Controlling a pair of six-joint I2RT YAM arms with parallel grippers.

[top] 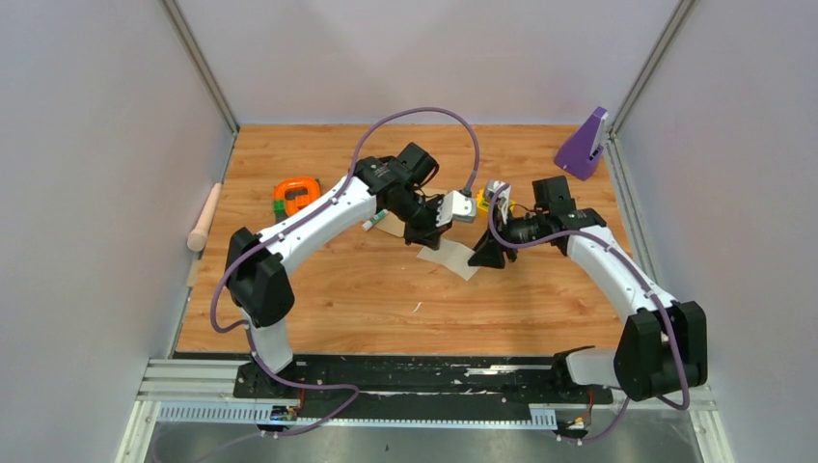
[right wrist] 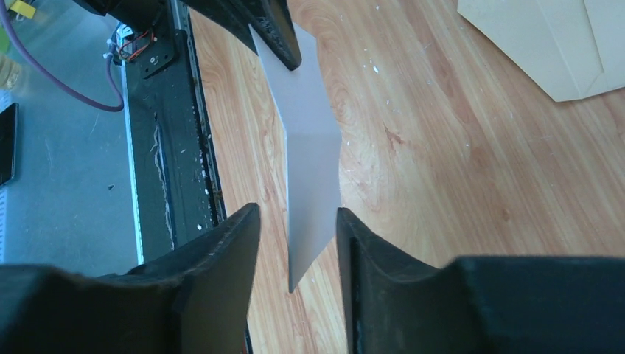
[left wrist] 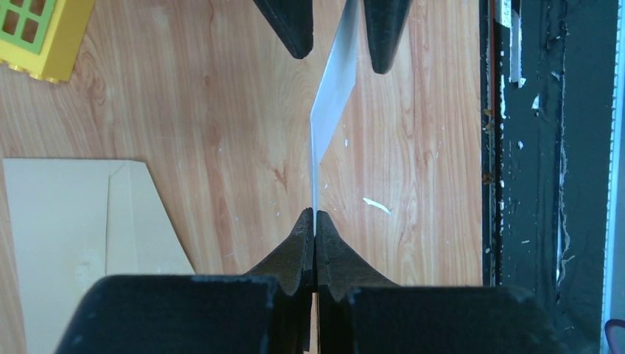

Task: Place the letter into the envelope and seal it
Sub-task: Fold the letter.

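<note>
- Top view: the left gripper (top: 425, 234) and right gripper (top: 485, 256) meet at mid-table. The letter (top: 449, 258) is held on edge between them. I cannot tell whether its lower corner touches the wood.
- Left wrist: the left gripper is clenched on the letter's near edge at 6 o'clock. The sheet runs edge-on up to 12, where the right gripper's fingers (left wrist: 293, 26) flank it. The envelope (left wrist: 66, 221) lies flat at 8 o'clock, well apart from the sheet.
- Right wrist: the right jaws stand apart, one on each side of the letter's end. A gap shows on both sides, so they grip nothing yet. The envelope is at 1 o'clock.
- Step, as I judge it: taking a two-handed hold on the letter before insertion. Next, the right jaws must shut squarely on the sheet without creasing it. The letter then has to be carried to the envelope's mouth.
</note>
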